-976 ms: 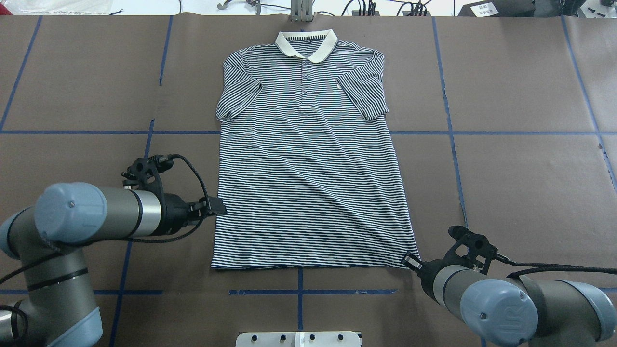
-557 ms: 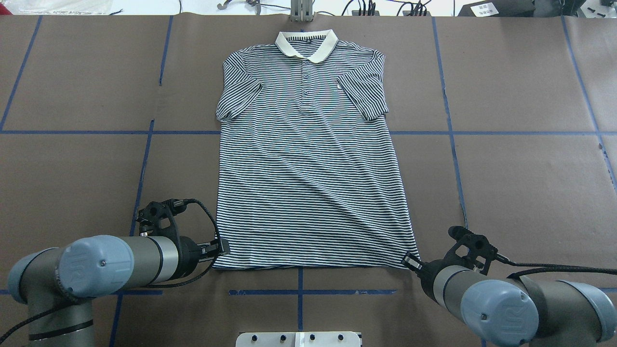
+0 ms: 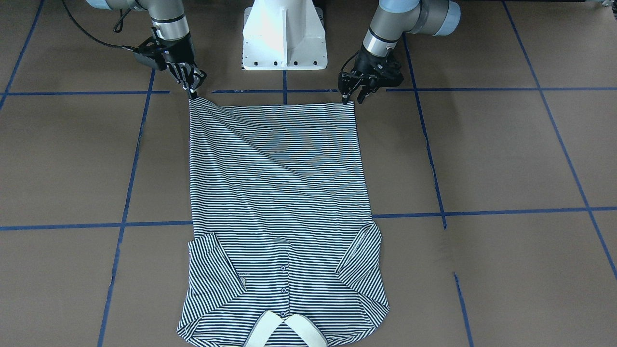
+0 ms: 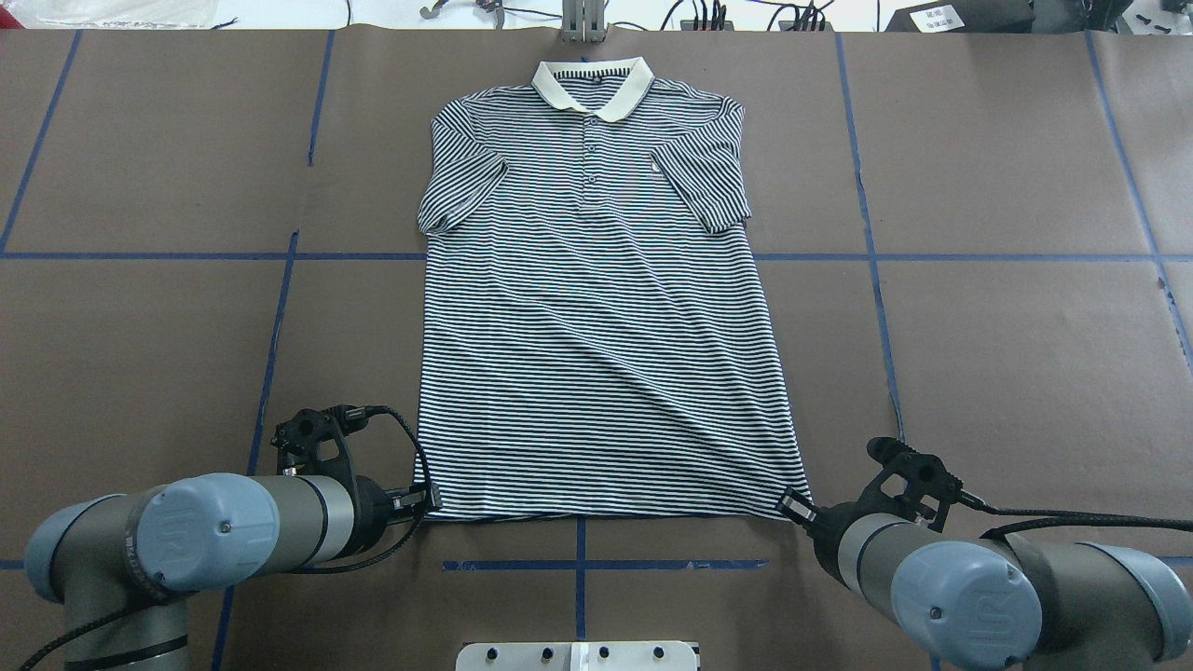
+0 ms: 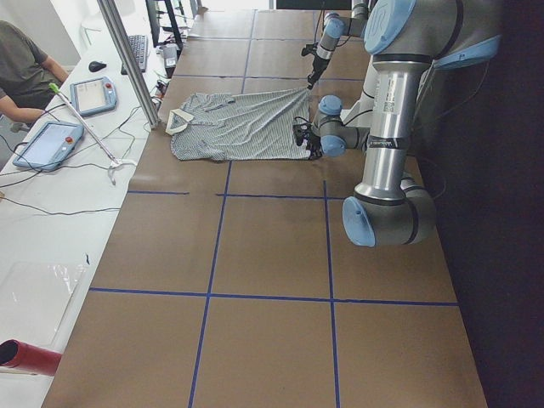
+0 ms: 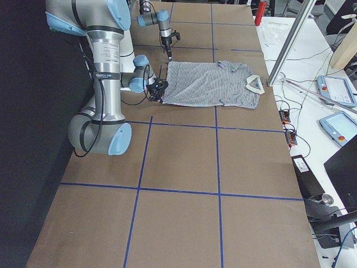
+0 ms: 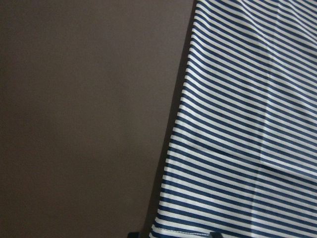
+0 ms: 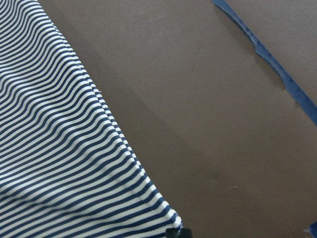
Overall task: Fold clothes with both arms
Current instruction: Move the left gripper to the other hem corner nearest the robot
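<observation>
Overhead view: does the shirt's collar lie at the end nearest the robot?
No, the collar lies at the far end; the hem is the near end.

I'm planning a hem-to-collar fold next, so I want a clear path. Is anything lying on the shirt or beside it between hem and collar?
Nothing visible does. The polo shirt lies flat and bare from hem to collar; the left gripper and right gripper sit at its hem corners.

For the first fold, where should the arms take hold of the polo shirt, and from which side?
The two hem corners of the polo shirt, one per gripper, coming from the robot's side. It lies flat, collar far, its straight hem nearest the robot; the left gripper and right gripper are at those corners.
</observation>
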{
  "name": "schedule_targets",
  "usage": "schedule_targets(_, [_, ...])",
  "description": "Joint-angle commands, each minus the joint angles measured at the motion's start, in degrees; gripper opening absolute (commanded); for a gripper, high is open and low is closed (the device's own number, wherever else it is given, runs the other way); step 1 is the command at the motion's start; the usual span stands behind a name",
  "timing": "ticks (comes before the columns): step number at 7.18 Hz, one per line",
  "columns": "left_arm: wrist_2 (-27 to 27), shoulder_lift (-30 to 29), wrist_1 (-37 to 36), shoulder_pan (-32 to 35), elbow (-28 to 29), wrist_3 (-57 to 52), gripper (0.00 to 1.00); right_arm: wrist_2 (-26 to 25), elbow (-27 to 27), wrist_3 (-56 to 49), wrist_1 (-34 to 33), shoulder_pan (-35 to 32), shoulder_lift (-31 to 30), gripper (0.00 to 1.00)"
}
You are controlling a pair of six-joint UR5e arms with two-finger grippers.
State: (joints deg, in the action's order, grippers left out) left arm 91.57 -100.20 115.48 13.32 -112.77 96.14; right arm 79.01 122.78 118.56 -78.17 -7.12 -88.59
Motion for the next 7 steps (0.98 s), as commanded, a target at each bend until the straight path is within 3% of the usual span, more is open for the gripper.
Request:
schedule_targets(1, [0.01,-0.08,-0.08,-0.22,0.70,-0.08,0.47,0.00,0.00,0.00,0.04,0.00,0.00,0.00])
schedule_targets(3, [0.01,-0.17,-0.08,-0.13,0.71,-0.25,0.38,0.00,0.00,0.00,0.04,0.00,0.00,0.00])
schedule_targets(5, [0.01,-0.17,-0.17,-0.13,0.62,-0.43,0.00,0.00,0.00,0.00,0.04,0.00,0.00,0.00])
schedule_targets(7, [0.09,-0.08,-0.17,-0.05,0.27,-0.43,0.00,0.00,0.09,0.00,0.04,0.00,0.00,0.00])
